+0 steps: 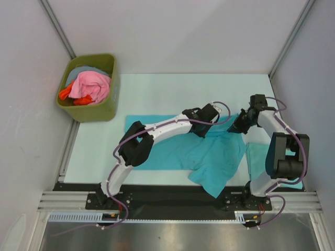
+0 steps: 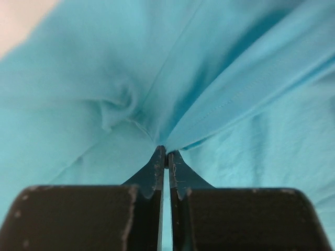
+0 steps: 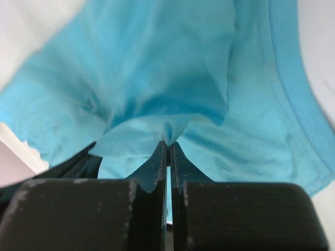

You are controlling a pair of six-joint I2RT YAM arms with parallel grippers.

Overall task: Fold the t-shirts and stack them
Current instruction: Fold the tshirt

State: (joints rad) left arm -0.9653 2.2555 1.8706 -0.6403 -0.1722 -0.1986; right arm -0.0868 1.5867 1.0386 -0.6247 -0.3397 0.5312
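Pinching teal fabric, the left tool (image 2: 166, 151) is clenched on a bunched fold and the right tool (image 3: 168, 144) is clenched on a gathered edge of the same t-shirt (image 1: 212, 157). It lies rumpled, centre-right on the desk (image 1: 157, 94). A folded teal shirt (image 1: 257, 159) lies just beside it, on the right. An olive bin (image 1: 107, 112) sits far left.

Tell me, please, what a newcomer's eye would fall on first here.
The turquoise t-shirt lies rumpled across the middle of the table, pinched by the left gripper and the right gripper at once. Next comes the olive-green bin at the far left corner, holding pink and orange clothes.
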